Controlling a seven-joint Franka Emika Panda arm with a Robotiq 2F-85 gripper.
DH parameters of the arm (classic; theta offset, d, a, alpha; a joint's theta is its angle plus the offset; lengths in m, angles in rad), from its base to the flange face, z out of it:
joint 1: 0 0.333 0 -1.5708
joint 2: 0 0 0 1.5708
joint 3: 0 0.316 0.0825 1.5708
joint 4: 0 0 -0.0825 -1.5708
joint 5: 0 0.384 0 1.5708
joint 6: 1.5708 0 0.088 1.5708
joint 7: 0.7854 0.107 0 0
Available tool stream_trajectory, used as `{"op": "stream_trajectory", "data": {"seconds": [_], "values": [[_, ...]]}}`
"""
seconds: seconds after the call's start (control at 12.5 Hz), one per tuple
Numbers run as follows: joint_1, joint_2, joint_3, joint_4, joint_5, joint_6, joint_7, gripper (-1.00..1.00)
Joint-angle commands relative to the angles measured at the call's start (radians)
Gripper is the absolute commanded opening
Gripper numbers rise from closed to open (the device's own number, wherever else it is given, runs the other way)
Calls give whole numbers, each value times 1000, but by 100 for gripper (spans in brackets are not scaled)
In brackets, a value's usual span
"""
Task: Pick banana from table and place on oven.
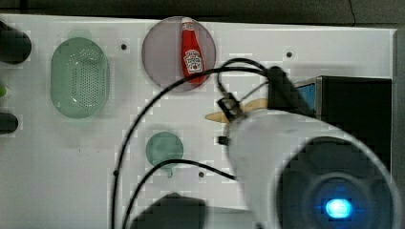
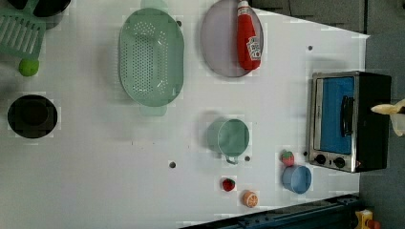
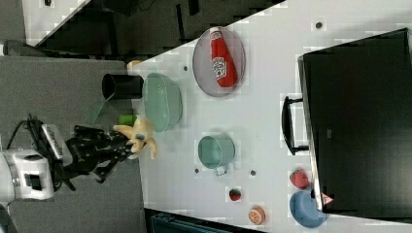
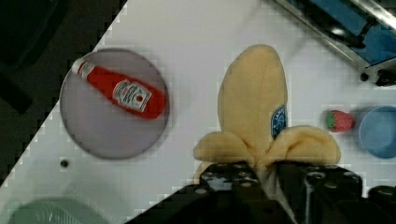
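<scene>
- One robot gripper is squeezed tight on the banana; in the wrist view the black jaws pinch it where its soft yellow peel flaps fold out.
- Up in the air is where the banana is. In the right view it hangs past the table edge, at the tip of the black gripper, and does not touch the white top.
- In the top view the pale banana pokes out from under the white arm, near the oven.
- In the left view the banana peeks in at the left view's right edge, beside the black oven. It is not lying on the oven.
- The oven has a blue glass door, a dark bar handle and black knobs.
- A red ketchup bottle lies on a round grey plate.
- A green strainer basket sits well apart from the plate, toward the top view's left.
- A small green cup stands near the middle of the table.
- In the left view a blue bowl sits just beside the oven, with a toy strawberry next to it.
- Another small strawberry and an orange slice lie close to the table edge.
</scene>
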Motion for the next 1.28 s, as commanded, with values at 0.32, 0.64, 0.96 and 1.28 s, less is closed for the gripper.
{"op": "stream_trajectory", "data": {"seconds": [0.32, 0.64, 0.96, 1.28], "values": [[-41, 215, -307, 25, 13, 24, -362, -62], [-43, 333, -492, 47, 14, 180, -732, -62], [-42, 408, -531, 47, 17, 269, -866, -55], [-42, 415, -527, 47, 18, 272, -866, 32]]}}
